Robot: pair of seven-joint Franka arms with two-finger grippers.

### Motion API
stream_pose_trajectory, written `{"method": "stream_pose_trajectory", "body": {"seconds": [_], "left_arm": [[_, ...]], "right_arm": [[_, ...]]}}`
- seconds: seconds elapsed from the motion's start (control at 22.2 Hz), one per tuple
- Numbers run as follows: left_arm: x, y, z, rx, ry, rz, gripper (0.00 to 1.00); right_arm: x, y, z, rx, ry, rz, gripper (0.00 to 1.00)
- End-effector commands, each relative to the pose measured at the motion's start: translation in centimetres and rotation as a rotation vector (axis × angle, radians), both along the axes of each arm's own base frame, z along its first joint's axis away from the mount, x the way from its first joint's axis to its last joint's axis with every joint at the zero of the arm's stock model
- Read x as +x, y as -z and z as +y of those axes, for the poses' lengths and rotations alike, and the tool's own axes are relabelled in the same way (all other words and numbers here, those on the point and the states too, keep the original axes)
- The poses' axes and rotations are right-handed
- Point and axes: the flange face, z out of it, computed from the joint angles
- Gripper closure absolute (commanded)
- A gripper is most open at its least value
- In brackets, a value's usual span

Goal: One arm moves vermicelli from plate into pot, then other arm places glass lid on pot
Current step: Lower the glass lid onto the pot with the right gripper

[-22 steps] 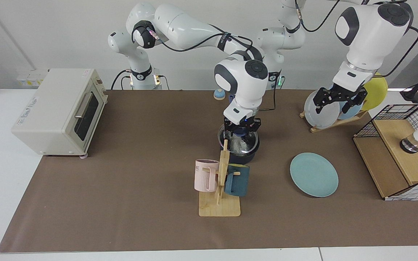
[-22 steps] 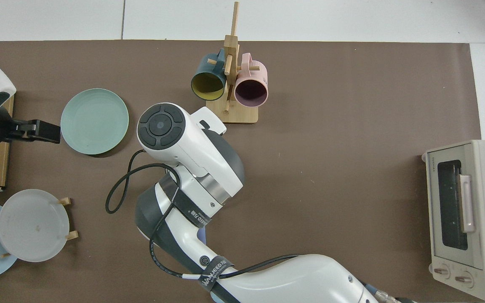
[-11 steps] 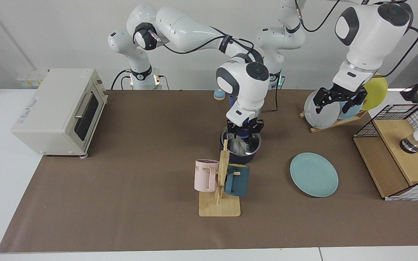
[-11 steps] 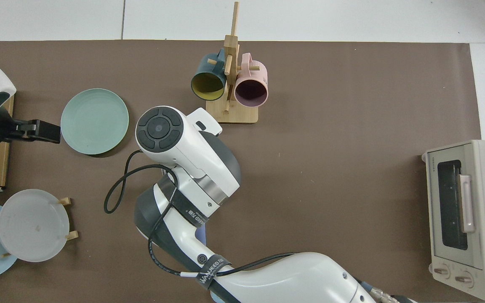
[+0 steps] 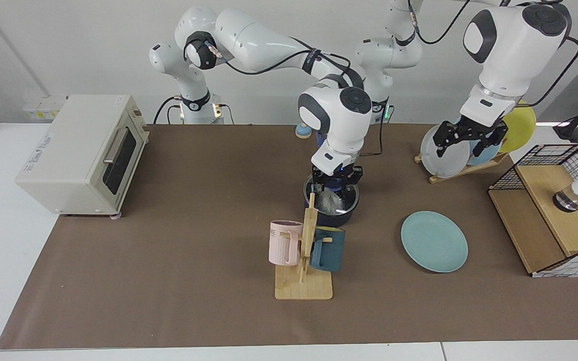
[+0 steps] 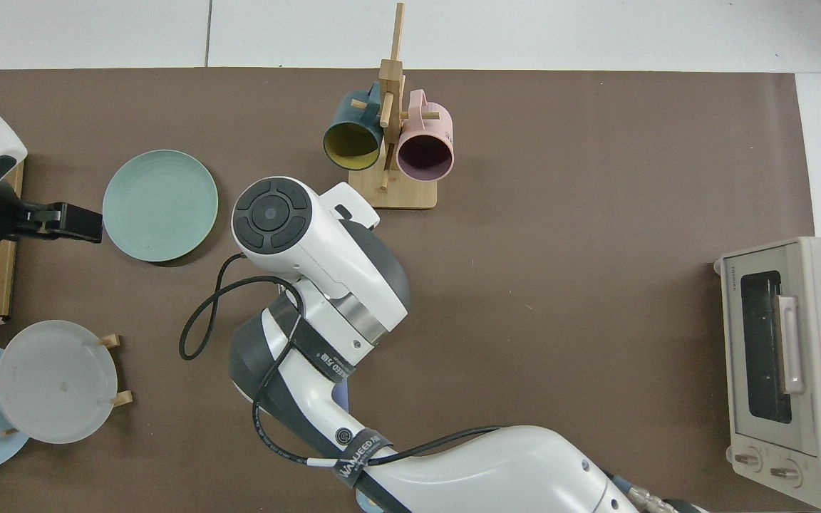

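- The vermicelli (image 5: 327,201) sits in the pot (image 5: 339,214), in the middle of the facing view.
- The glass lid (image 5: 334,193) rests on the pot rim.
- The right gripper (image 5: 335,183) is right above the lid; I cannot tell if it grips the knob.
- The plate (image 5: 434,241) lies bare, lower right.
- The left gripper (image 5: 469,136) waits spread apart, upper right.

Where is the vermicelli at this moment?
In the facing view the vermicelli lies inside the pot, mid-table just behind the mug rack, directly under the right gripper. The teal plate nearby is bare.
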Motion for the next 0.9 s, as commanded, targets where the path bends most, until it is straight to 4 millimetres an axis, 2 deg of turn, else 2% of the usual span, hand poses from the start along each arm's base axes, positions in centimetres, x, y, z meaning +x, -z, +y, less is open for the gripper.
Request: {"method": "stream_pose_trajectory", "body": {"seconds": [0.0, 0.14, 0.18, 0.23, 0.27, 0.32, 0.36, 0.59, 0.68, 0.77, 0.86], "left_arm": [[-0.5, -0.4, 0.0, -0.005, 0.003, -0.004, 0.0], [-0.5, -0.4, 0.0, -0.005, 0.003, -0.004, 0.0], [-0.5, -0.4, 0.0, -0.005, 0.003, -0.004, 0.0], [-0.5, -0.4, 0.0, -0.005, 0.003, -0.002, 0.0], [-0.5, -0.4, 0.0, -0.005, 0.003, -0.002, 0.0], [-0.5, -0.4, 0.0, -0.005, 0.003, -0.004, 0.0], [-0.5, -0.4, 0.0, -0.005, 0.003, -0.002, 0.0], [-0.5, -0.4, 0.0, -0.005, 0.003, -0.002, 0.0], [-0.5, -0.4, 0.0, -0.005, 0.003, -0.002, 0.0], [-0.5, -0.4, 0.0, -0.005, 0.003, -0.002, 0.0], [-0.5, -0.4, 0.0, -0.005, 0.003, -0.002, 0.0]], "right_arm": [[0.2, -0.8, -0.2, 0.01, 0.019, 0.01, 1.0], [0.3, -0.9, -0.3, 0.015, 0.02, 0.005, 0.99], [0.5, -0.9, -0.3, 0.019, 0.022, 0.0, 0.78], [0.5, -1.1, -0.4, 0.022, 0.023, -0.004, 0.43], [0.5, -1.2, -0.4, 0.023, 0.021, -0.005, 0.21], [0.6, -1.5, -0.6, 0.023, 0.024, -0.009, 0.05], [0.5, -1.8, -0.5, 0.026, 0.022, -0.013, 0.01], [0.5, -3.2, -0.9, 0.037, 0.025, -0.023, 0.01], [0.4, -4.5, -1.4, 0.032, 0.027, -0.028, 0.01], [0.6, -7.5, -2.9, 0.046, 0.042, -0.048, 0.01], [1.0, -9.4, -5.7, 0.028, 0.068, -0.045, 0.01]]}}
